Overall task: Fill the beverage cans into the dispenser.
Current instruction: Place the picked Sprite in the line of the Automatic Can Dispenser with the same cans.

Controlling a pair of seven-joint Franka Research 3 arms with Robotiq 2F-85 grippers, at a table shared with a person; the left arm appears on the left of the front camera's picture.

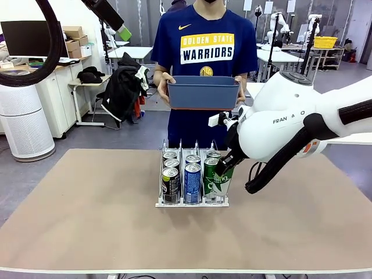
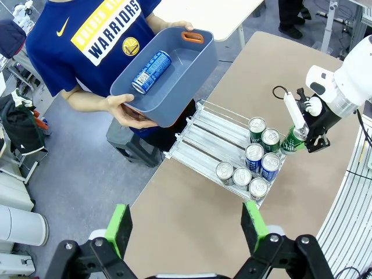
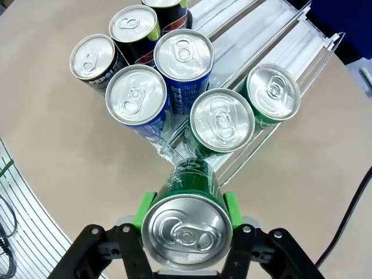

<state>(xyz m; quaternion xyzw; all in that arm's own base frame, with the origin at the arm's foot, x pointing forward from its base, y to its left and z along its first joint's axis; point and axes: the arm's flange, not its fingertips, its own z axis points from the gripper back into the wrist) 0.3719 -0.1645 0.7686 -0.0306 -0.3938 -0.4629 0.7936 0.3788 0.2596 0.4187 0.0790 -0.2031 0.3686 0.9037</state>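
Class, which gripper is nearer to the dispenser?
Right. The right gripper holds a green can at the dispenser's front corner; the left gripper hangs open, high above the table.

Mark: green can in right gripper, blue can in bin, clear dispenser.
Green aluminium can [image 3: 187,229], right wrist view, top.
Blue aluminium can [image 2: 151,71], left wrist view, label.
Clear-plastic dispenser [image 2: 208,131], left wrist view, bare lane.

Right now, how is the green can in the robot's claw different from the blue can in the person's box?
The green can is green; the blue can is blue with white print. The green can is clamped top-up in the right gripper at the front of the dispenser; the blue can lies on its side, loose in the bin. Both are slim cans with silver tops.
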